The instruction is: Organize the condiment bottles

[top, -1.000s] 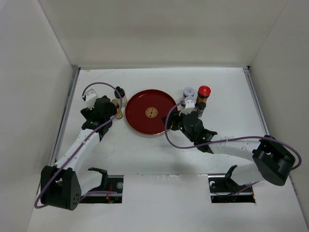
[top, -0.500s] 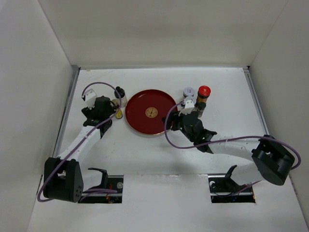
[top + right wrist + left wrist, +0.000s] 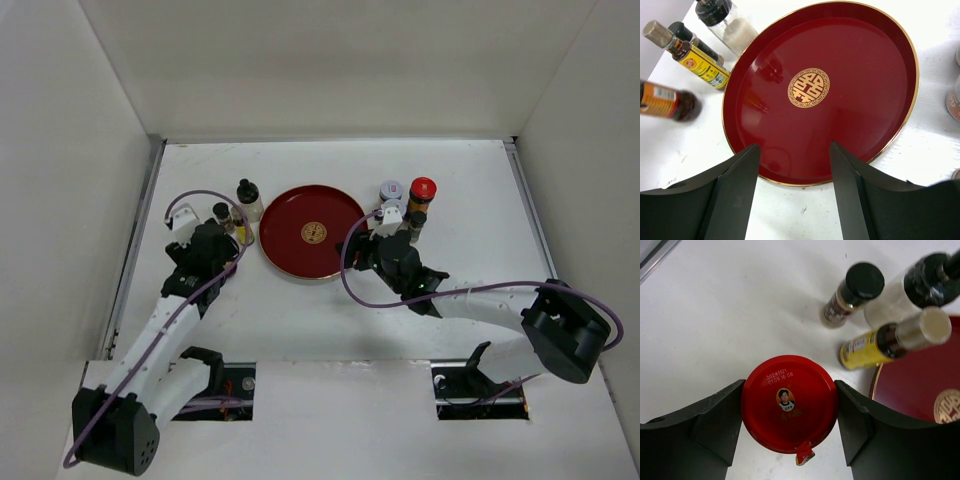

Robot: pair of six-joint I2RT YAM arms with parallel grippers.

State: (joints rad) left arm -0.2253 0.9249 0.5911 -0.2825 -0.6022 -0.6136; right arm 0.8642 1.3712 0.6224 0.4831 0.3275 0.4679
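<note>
My left gripper (image 3: 790, 390) is shut on the red cap of an amber jar (image 3: 788, 402), left of the tray; that jar shows blurred in the right wrist view (image 3: 667, 102). In the top view the left gripper (image 3: 207, 250) hides the jar. Beyond it stand a small dark black-capped bottle (image 3: 854, 290), a clear black-capped bottle (image 3: 917, 290) and a slim yellowish bottle (image 3: 875, 345). Right of the tray stand two white-lidded jars (image 3: 391, 189), a red-capped jar (image 3: 422, 190) and a dark bottle (image 3: 416, 222). My right gripper (image 3: 795, 145) is open and empty over the tray's near edge.
The round red lacquer tray (image 3: 290, 235) with a gold centre lies mid-table, with nothing on it. White walls enclose the table on the left, back and right. The right arm's purple cable (image 3: 450, 292) loops over the table in front of the tray.
My left gripper has drawn back toward the near left with the red-capped jar, uncovering the small dark bottle and the yellowish bottle. The right arm has not moved.
</note>
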